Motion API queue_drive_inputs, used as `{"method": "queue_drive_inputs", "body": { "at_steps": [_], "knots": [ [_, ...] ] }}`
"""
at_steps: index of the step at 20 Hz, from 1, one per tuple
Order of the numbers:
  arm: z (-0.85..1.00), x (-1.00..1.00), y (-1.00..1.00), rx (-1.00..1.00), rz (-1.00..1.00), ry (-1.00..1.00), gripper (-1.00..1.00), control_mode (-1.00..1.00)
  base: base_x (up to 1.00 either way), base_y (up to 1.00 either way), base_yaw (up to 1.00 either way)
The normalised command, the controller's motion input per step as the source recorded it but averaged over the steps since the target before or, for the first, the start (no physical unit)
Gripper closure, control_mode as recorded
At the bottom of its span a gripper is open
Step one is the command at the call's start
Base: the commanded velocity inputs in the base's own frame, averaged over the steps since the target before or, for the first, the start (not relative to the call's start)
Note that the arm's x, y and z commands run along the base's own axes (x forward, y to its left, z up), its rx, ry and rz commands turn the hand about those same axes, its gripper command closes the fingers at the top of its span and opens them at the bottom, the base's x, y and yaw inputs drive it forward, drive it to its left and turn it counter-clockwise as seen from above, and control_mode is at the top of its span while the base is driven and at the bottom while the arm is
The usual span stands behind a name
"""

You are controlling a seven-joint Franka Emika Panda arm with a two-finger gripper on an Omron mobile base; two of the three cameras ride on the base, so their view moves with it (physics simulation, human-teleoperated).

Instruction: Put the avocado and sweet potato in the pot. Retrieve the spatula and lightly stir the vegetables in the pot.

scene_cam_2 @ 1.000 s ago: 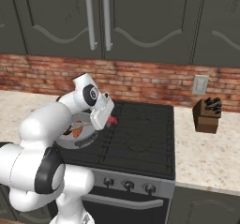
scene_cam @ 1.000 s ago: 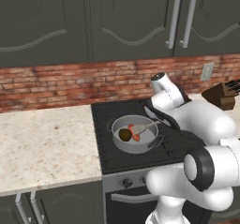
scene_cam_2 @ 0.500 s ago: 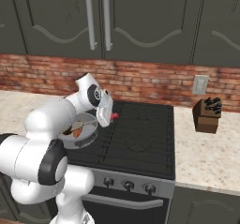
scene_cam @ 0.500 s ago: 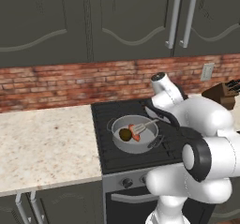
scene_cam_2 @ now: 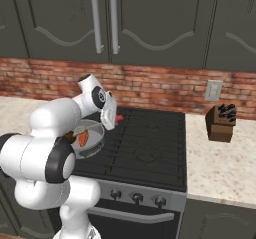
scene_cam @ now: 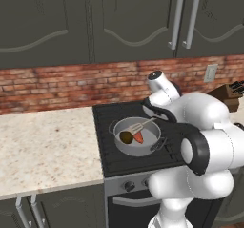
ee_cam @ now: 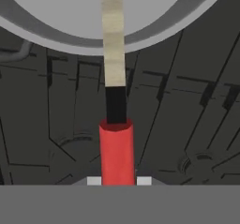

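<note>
Both vegetables are already in the round grey metal pot (scene_cam: 137, 135) with its low straight walls, which sits on the black stove (scene_cam_2: 150, 143): the small dark olive-brown roundish avocado (scene_cam: 126, 137) lies touching the orange-red tapered sweet potato (scene_cam: 138, 137) on the pot's floor. The thin spatula with its red handle (ee_cam: 117, 150) has also been fetched. The tool (ee_cam: 118, 181) pinches that red handle at its near end, and in the hand view the pale shaft runs forward over the pot's rim. From the left base view, the slotted pale beige head (scene_cam: 136, 127) hangs inside the pot, just above and beside the vegetables. So, as I judge it, only the light stirring remains or is under way; I cannot tell whether the head is touching the food.

The pot looks smooth and dull-shiny, with a small side handle (scene_cam: 157, 145) toward the front. The stove top is matt black with raised grates. The avocado reads as dark and rounded, the sweet potato as bright and pointed. Beside the stove lies the speckled beige stone countertop (scene_cam: 47, 150), backed by a red brick wall (scene_cam: 57, 86) and dark cabinets (scene_cam: 95, 22). A brown knife block (scene_cam_2: 220, 123) stands on the far side.
</note>
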Motion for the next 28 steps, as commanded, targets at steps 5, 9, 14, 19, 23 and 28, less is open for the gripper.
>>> {"method": "queue_drive_inputs", "body": {
  "at_steps": [5,9,14,19,23,28],
  "knots": [
    [0.06,-0.05,0.16,0.00,0.01,-0.07,1.00,-1.00,0.00,0.00,0.00],
    [0.05,0.04,0.14,0.00,0.00,-0.05,1.00,-1.00,0.00,0.00,0.00],
    [0.00,0.04,0.09,0.00,0.00,0.00,1.00,-1.00,0.00,0.00,0.00],
    [-0.17,0.08,-0.03,-0.01,0.00,0.01,1.00,-1.00,0.00,0.00,0.00],
    [-0.37,0.30,-0.35,-0.04,0.00,0.00,1.00,-1.00,0.00,0.00,0.00],
    [-0.21,0.35,-0.49,-0.05,0.00,0.00,1.00,-1.00,0.00,0.00,0.00]
  ]
}}
